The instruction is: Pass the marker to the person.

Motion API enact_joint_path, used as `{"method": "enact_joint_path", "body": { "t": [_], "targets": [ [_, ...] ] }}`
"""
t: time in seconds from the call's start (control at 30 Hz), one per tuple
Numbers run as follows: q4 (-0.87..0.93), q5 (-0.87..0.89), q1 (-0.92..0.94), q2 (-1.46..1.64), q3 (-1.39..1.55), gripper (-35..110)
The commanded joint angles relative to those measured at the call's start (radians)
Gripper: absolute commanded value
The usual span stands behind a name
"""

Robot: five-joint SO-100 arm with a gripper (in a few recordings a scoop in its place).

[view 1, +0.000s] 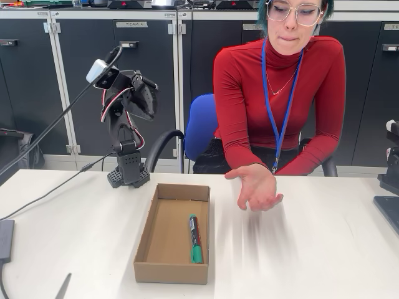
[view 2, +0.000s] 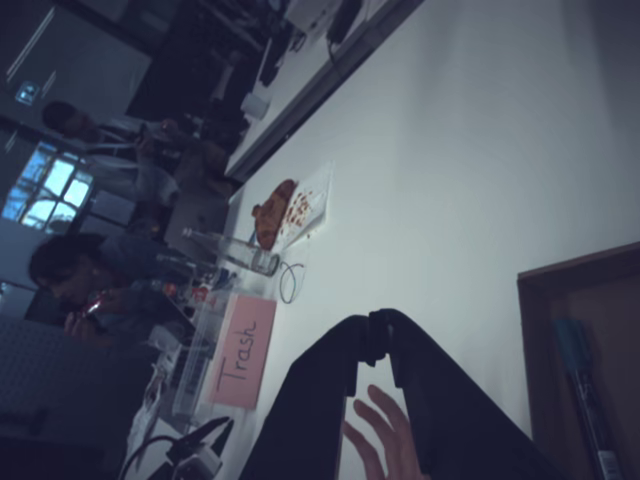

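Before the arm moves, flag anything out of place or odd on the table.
Nothing is spilled or damaged. The marker lies flat in the cardboard box, by its right wall in the fixed view. The person's hand is blurred mid-motion over the table.

Dark cabinets (view 1: 93, 81), blue chair (view 1: 201, 128), white table (view 1: 324, 249)

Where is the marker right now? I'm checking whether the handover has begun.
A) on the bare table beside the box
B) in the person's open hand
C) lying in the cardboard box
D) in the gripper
C: the marker lies flat inside the cardboard box, along its right wall in the fixed view, while the gripper is raised near the arm's base and the person's hand is empty.
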Motion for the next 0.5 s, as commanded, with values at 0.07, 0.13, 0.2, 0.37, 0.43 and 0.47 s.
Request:
{"method": "enact_joint_path", "body": {
  "t": [0.07, 0.13, 0.2, 0.37, 0.43, 0.47],
  "targets": [
    [-0.015, -0.046, -0.187, -0.058, -0.107, -5],
    [-0.009, -0.077, -0.249, -0.077, -0.115, -5],
    [-0.028, -0.106, -0.299, -0.087, -0.100, -5],
    [-0.051, -0.196, -0.397, -0.120, -0.044, -5],
    [-0.086, -0.216, -0.419, -0.135, -0.021, -5],
    [-0.100, -0.232, -0.428, -0.146, -0.014, -5]
  ]
}}
